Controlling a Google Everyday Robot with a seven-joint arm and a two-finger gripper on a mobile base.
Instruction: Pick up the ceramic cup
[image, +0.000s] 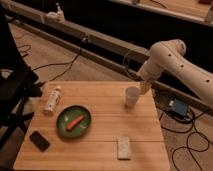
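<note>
The ceramic cup (132, 96) is a small plain white cup standing upright on the wooden table (100, 135), near its far right edge. The white robot arm (170, 62) comes in from the right and bends down toward the cup. The gripper (144, 87) hangs just right of the cup's rim. I cannot tell whether it touches the cup.
A green plate (73, 121) with an orange carrot-like piece (75, 122) lies left of centre. A white labelled bottle (52, 100) lies at the left. A black phone (39, 140) sits at the front left. A flat white block (123, 148) lies near the front edge. Cables and a blue box (178, 107) are on the floor at the right.
</note>
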